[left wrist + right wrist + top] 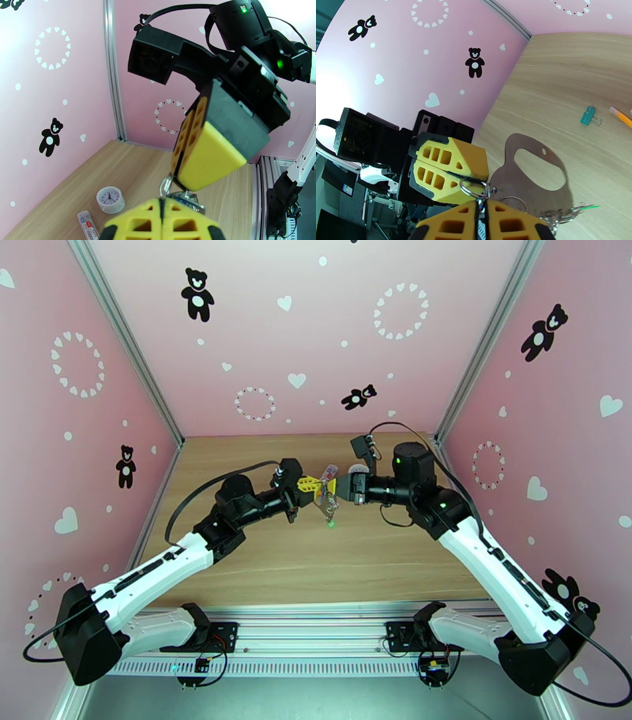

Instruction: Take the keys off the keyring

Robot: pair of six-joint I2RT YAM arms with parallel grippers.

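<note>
- Keyring (325, 504) is hanging above mid-table, green key (332, 523) dangling on its near side.
- We are pinching its ring with left gripper (310, 486) and right gripper (338, 488), both pressed together.
- We are favouring slow, opposed twisting.

No text, number or brand could be read anywhere. The small white clock (110, 199) on the counter (134, 169) had a dial whose marks were too tiny to tell as numerals. The flat packet (87, 228) just beside it bore a red-and-white label, its print blurred. A pale sticker (347, 190) on the dark gear at the lower left of the right wrist view was likewise illegible.
</note>
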